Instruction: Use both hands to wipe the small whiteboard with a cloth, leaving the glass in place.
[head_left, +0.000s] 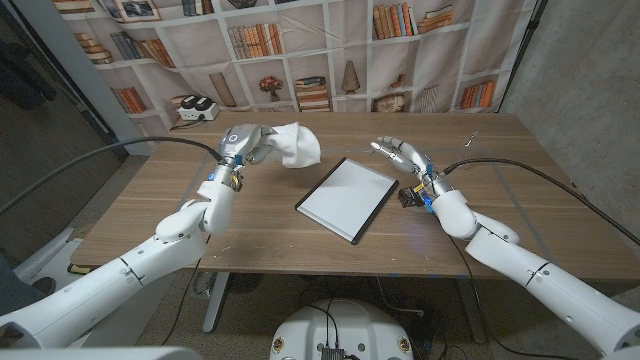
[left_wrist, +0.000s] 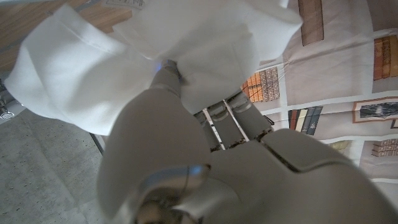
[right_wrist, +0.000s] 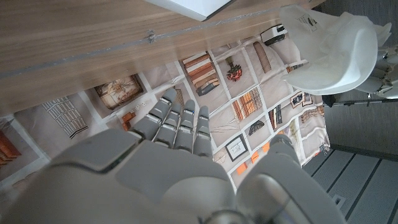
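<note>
A small whiteboard with a dark frame lies at an angle in the middle of the wooden table; a corner of the whiteboard shows in the right wrist view. My left hand holds a white cloth above the table, behind and to the left of the board. In the left wrist view the cloth drapes over my fingers. My right hand hovers just right of the board's far corner, fingers apart and holding nothing. The right hand and the cloth appear in the right wrist view.
A small black-and-white device sits at the table's far left edge. A small dark object is mounted on my right wrist. A bookshelf-print backdrop hangs behind the table. A small metal item lies at the far right.
</note>
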